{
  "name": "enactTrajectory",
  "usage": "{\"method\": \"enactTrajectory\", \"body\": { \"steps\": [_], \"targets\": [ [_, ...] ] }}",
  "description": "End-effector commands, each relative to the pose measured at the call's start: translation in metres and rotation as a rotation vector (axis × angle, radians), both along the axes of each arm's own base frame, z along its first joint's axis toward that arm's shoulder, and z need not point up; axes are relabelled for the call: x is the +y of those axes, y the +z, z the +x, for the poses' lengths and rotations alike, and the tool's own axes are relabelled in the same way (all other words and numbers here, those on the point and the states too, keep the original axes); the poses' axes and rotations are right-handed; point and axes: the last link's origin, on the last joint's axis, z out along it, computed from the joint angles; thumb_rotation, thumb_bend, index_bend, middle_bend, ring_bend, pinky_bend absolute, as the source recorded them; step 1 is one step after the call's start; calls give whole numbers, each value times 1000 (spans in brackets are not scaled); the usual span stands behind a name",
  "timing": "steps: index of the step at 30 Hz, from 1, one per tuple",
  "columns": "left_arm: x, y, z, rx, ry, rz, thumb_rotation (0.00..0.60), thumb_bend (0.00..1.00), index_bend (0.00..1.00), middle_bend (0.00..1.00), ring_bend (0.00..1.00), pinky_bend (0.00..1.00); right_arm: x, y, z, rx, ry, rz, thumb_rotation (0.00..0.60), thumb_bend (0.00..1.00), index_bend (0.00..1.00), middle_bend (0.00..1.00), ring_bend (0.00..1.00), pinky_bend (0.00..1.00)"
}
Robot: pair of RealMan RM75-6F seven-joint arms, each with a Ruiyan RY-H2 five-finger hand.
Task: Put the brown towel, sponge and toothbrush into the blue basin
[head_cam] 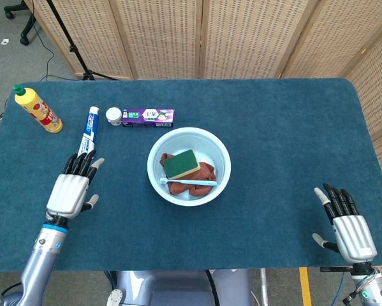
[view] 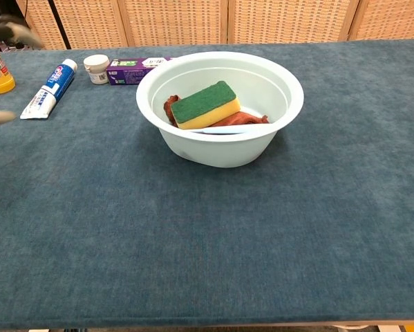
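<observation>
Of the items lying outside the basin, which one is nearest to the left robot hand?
The white and blue toothpaste tube: its lower end lies just beyond the fingertips of the left robot hand. The yellow bottle, small white jar and purple box are farther away.

Blue-carpeted table (head_cam: 286,134): basin (head_cam: 219,153), toothpaste (head_cam: 87,132), bottle (head_cam: 37,109).

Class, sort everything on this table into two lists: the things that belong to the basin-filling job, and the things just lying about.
Belong to the job:
blue basin
brown towel
sponge
toothbrush

Just lying about:
yellow bottle
toothpaste tube
small white jar
purple box
</observation>
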Motion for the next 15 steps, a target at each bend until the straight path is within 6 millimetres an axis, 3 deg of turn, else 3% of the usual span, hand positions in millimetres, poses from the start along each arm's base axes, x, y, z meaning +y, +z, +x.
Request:
{"method": "enactTrajectory", "body": {
  "steps": [1, 8, 15],
  "targets": [
    [-28, 3, -27, -24, 32, 6, 600, 264, 0, 0, 0, 0, 1, 1, 1, 1, 2, -4, 600, 104, 11, 0, 0, 0],
    [-63, -1, -65, -38, 44, 46, 600, 269, 0, 0, 0, 0, 3, 0, 4, 10, 17, -7, 600, 104, 11, 0, 0, 0],
    [-69, 5, -76, -73, 33, 75, 600, 277, 0, 0, 0, 0, 4, 0, 5, 17, 19, -11, 600, 105, 11, 0, 0, 0]
  ]
}}
